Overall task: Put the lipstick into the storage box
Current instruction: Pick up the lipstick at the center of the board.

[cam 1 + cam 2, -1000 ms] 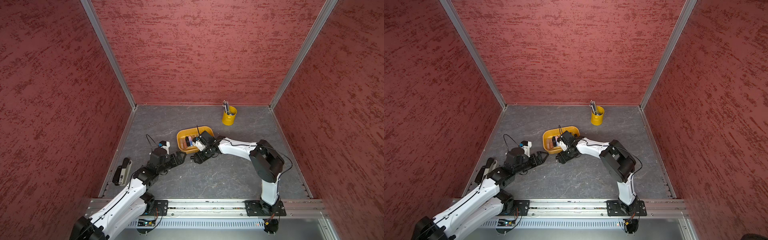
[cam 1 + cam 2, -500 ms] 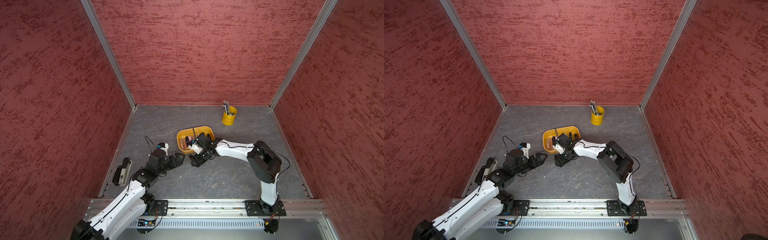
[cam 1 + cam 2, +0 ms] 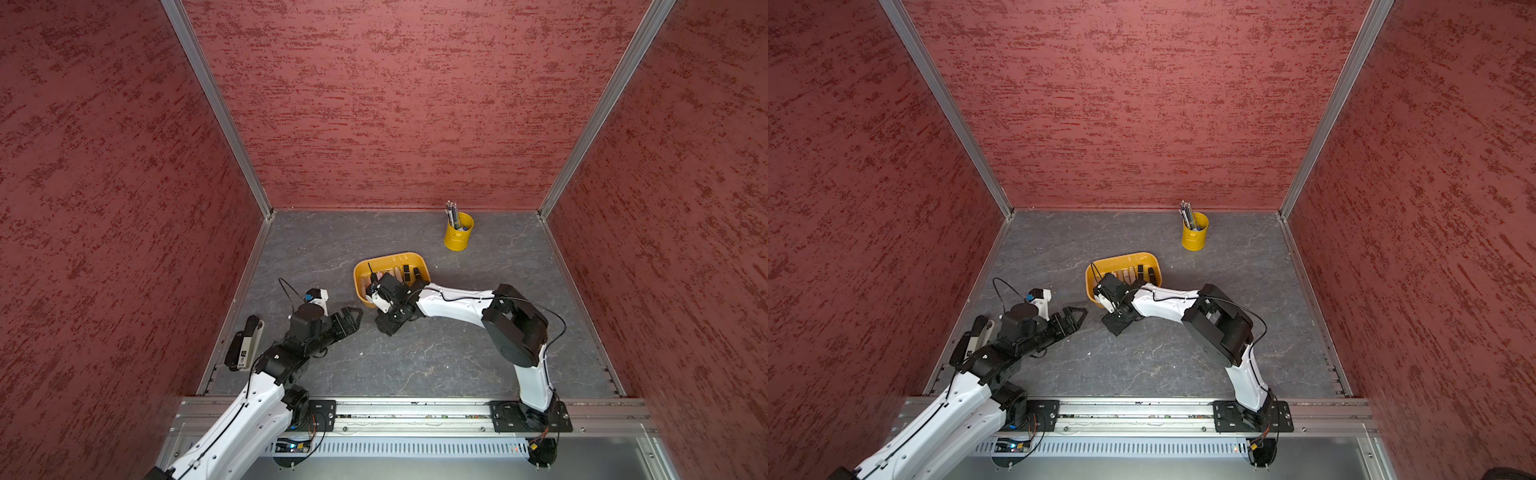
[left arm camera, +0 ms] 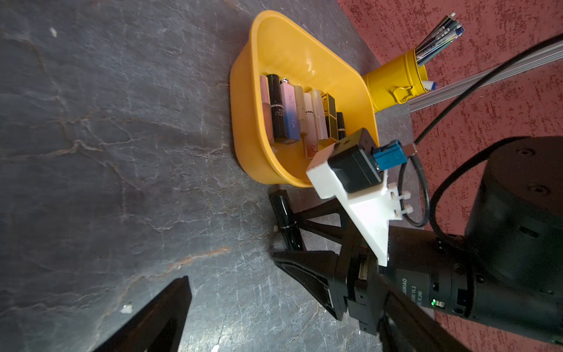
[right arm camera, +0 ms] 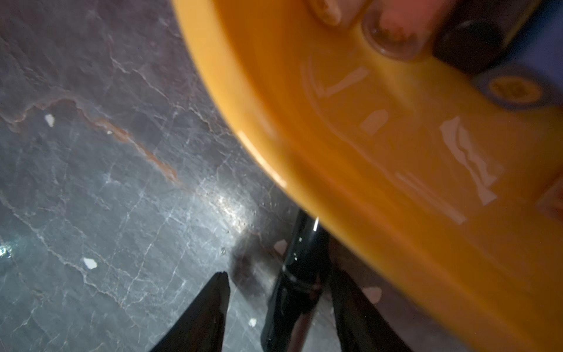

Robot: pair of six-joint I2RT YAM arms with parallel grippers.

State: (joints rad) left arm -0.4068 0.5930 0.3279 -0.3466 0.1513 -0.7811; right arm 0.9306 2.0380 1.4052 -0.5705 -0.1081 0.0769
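A dark grey, stone-veined tabletop [image 3: 436, 353] sits boxed in by three red rough-textured walls [image 3: 395, 104] joined by aluminium corner strips. An aluminium rail [image 3: 415, 409] along the near edge carries two white-and-black arms.

There is one storage box [image 3: 390, 255], a shallow orange-yellow plastic tub with rounded corners, near the middle of the tabletop. One yellow cylindrical metal pen cup [image 3: 457, 239] stands well behind it near the back wall. The pens [image 3: 453, 212] in it are too bunched to count. At least eight boxed lipsticks [image 4: 289, 119] lie side by side in the box, and the right arm's wrist camera hides the near ends of some.

One slim glossy black lipstick [image 4: 285, 219] lies on the tabletop just outside the box's near wall. The right claw [image 4: 274, 224] straddles it with narrowed jaws, and a gap shows beside one finger. The left claw [image 3: 355, 320] hangs wide and empty, apart from both.

In both top views the right wrist covers the black lipstick and the box's near corner. The right wrist view is blurred and cuts off the lipstick's lower end. A black-and-pale oblong device [image 3: 245, 343] lies by the left wall, and what it is cannot be made out.
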